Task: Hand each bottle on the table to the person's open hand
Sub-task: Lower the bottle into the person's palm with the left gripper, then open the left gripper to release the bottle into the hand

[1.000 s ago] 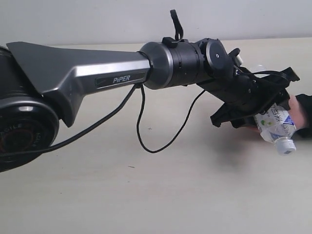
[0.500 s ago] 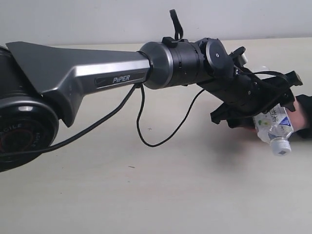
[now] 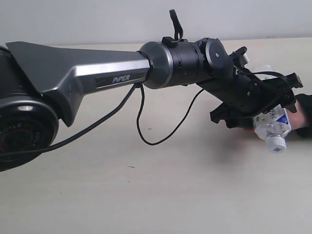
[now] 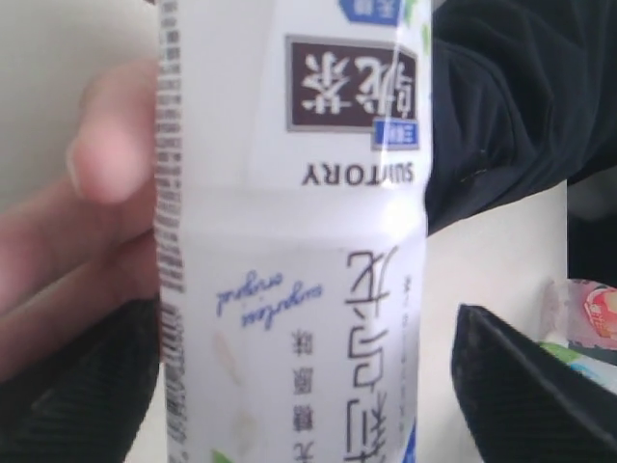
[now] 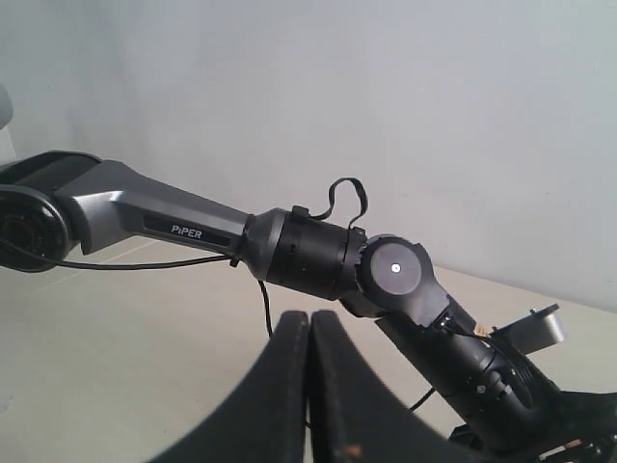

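On my overview the left gripper (image 3: pixel 267 113) sits at the right edge of the frame with the white-labelled bottle (image 3: pixel 274 127) between its jaws. The bottle's cap tilts down toward the table (image 3: pixel 146 195), and the bottle is right against the person's open hand (image 3: pixel 296 117). Through the left wrist camera one pad (image 4: pixel 87 386) touches the bottle while a thin strip of table shows beside the other, so the open jaws are not gripping the bottle. My right gripper (image 5: pixel 308 376) is closed on nothing, fingers pressed together.
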Robot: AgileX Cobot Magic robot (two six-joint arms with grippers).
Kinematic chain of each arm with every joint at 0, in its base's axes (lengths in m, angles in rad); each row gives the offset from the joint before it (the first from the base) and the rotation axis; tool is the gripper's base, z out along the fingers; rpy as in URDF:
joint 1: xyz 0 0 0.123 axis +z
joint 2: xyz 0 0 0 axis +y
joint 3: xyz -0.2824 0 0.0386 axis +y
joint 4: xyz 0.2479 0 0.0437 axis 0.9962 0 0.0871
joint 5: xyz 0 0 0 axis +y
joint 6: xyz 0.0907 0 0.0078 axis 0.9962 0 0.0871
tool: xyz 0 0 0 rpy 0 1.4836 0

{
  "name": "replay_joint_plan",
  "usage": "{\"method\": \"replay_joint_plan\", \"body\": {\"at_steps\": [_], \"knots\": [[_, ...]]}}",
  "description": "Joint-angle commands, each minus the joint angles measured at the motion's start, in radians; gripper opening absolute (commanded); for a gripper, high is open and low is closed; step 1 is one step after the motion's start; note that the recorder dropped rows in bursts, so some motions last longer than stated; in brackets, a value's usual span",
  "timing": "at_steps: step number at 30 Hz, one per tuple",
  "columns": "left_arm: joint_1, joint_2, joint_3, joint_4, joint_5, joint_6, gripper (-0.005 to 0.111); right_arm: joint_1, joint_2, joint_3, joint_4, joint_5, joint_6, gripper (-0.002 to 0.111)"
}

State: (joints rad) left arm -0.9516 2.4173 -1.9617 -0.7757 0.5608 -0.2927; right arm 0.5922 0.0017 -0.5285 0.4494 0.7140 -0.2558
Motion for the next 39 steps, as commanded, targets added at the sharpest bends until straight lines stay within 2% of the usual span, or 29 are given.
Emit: {"method": "replay_joint_plan", "body": {"at_steps": [1, 24, 26, 29, 34, 39], "knots": [[0.019, -0.007, -0.001, 0.004, 0.064, 0.040, 0.079, 0.002, -0.002, 0.006, 0.000, 0.001, -0.005, 0.000], [0.114, -0.108, -0.001, 0.000, 0.347, 0.415, 0.078, 0.002, -0.002, 0.006, 0.000, 0.001, -0.003, 0.000], [0.115, -0.125, -0.001, 0.002, 0.373, 0.469, 0.073, 0.002, -0.002, 0.006, 0.000, 0.001, -0.003, 0.000], [0.118, -0.148, -0.001, 0.011, 0.410, 0.495, 0.056, 0.002, -0.002, 0.006, 0.000, 0.001, -0.003, 0.000], [0.118, -0.189, -0.001, 0.026, 0.393, 0.528, 0.000, 0.002, -0.002, 0.006, 0.000, 0.001, -0.005, 0.000], [0.118, -0.238, 0.006, 0.093, 0.336, 0.581, 0.000, 0.002, -0.002, 0.006, 0.000, 0.001, -0.005, 0.000]]}}
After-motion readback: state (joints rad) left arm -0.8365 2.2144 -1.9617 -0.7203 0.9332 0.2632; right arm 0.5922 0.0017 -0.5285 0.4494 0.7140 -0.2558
